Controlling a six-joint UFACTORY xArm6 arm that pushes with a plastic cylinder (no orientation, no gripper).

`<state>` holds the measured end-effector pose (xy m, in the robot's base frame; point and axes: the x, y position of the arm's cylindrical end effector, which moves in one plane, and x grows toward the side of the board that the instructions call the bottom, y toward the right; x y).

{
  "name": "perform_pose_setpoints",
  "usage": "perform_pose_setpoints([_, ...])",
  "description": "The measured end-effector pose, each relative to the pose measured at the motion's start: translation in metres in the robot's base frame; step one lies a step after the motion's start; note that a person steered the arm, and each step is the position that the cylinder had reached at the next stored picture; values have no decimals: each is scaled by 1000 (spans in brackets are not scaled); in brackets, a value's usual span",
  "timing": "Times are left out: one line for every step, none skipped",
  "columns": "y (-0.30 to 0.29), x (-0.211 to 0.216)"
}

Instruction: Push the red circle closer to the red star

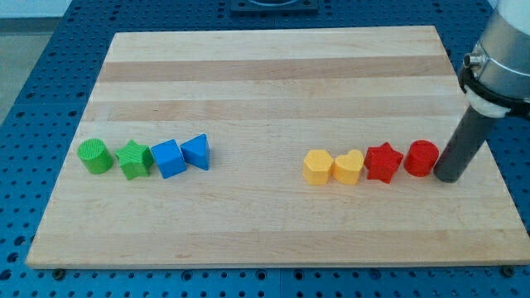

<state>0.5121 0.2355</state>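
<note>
Wood is filling most of the view, a pale board (273,74) lying on a blue perforated table (33,99). Nearest the view's bottom, two rows are sitting across the board: at the view's left a green cylinder (95,156), green star (134,159), blue cube (168,158) and blue triangle (197,151); at the right a yellow hexagon (317,167), yellow heart (348,166), red star (383,161) and red circle (421,158). The circle is sitting just right of the star, almost touching. My tip (448,177) is resting right beside the circle's right side. No pincer is fitted, only a rod.
</note>
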Motion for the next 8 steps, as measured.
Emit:
perform_pose_setpoints([40, -17])
perform_pose_setpoints([17, -54])
perform_pose_setpoints([3, -49])
perform_pose_setpoints([-2, -46])
perform_pose_setpoints([-13, -46])
perform_pose_setpoints([-21, -46])
perform_pose_setpoints([-23, -40])
perform_pose_setpoints([-25, -36])
